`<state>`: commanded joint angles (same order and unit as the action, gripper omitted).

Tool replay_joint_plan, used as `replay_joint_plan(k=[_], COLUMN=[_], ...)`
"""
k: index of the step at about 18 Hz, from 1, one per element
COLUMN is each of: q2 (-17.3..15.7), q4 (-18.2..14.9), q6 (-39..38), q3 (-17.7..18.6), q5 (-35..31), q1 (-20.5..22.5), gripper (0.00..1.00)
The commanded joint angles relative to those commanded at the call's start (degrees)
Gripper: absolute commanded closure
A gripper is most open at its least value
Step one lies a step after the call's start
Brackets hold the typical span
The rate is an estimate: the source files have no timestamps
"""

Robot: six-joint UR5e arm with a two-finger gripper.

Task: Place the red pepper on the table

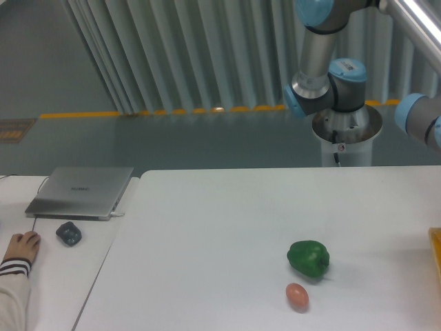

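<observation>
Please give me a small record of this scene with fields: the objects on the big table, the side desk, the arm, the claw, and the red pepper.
table: white, bears two items
green pepper: right of centre
orange-pink egg-shaped thing: just in front of green pepper, apart from it
side desk: closed laptop, dark mouse, a person's hand
arm: upper right, beyond the table
claw: out of frame
red pepper: not visible

You are looking at a large white table (227, 227) with a green bell pepper (308, 258) lying right of centre and a small orange-pink egg-shaped thing (297, 296) just in front of it. At the table's far right edge, a sliver of something yellow (437, 249) shows.
</observation>
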<state>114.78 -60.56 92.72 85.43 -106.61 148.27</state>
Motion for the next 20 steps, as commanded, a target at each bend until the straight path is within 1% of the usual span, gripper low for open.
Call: replay_joint_plan(k=[3,9,14,20], q2=[0.18,0.88,1.41,1.67], q4=[-0.18,-0.53,-0.62,-0.62], q6=[0.0,-0.09,-2.54,-2.72], q3=[0.79,0.79,1.41,1.67], q5=[-0.17,-0.53,-0.53,-0.53], q1=[0.0,0.0,0.0,0.0], gripper=[0.0,0.0,0.0,0.0])
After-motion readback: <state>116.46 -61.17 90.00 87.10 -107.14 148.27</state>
